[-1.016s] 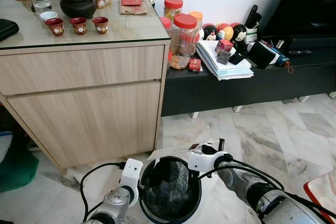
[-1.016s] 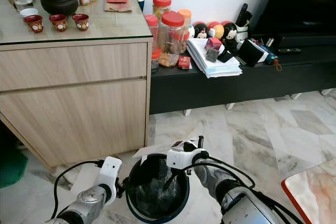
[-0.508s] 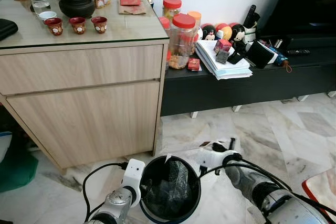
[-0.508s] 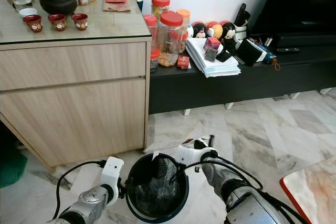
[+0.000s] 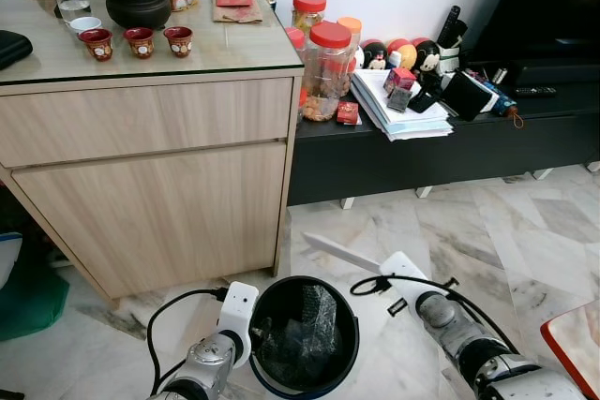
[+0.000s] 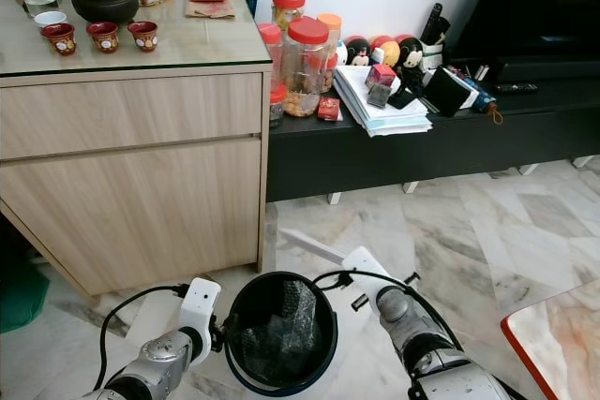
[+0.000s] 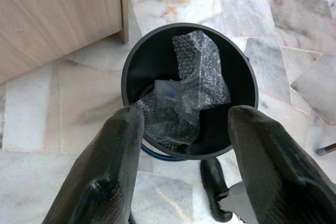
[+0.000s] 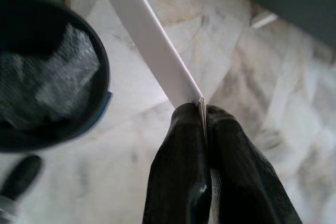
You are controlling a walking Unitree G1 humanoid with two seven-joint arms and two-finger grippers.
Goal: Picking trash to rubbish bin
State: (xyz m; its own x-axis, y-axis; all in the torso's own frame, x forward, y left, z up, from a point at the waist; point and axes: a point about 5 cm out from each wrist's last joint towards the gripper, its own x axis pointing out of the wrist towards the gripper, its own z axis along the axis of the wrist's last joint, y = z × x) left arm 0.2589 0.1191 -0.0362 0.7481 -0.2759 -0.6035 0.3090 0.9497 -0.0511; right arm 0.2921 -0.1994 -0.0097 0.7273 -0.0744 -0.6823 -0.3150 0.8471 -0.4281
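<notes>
the right end effector (image 8: 202, 116) is clenched on one end of a flat white sheet (image 8: 149, 40), its two black fingers (image 8: 181, 150) pressed together with the sheet's edge pinched between them. from that grip the sheet runs out over the marble floor (image 5: 525, 231), just beside the rim of the black rubbish bin (image 5: 349, 325) and not yet over its mouth. it looks thin, light and fairly stiff, card or plastic by the look of it (it holds a straight line when held by one end alone), so an end grip should carry it, though a long piece held this way may swing or catch on the rim when tipped in.

the left end effector (image 7: 181, 124) hangs released just above the bin, one finger to each side of the opening, gripping nothing. inside the bin lies crumpled bubble wrap (image 7: 197, 72), soft and springy, likely to give under the sheet.

beyond the bin stand a wooden cabinet (image 5: 150, 185) and a low dark counter (image 5: 450, 152) piled with jars and papers. the sheet's far end is hard to make out against the pale floor, and what it is made of cannot be told.
</notes>
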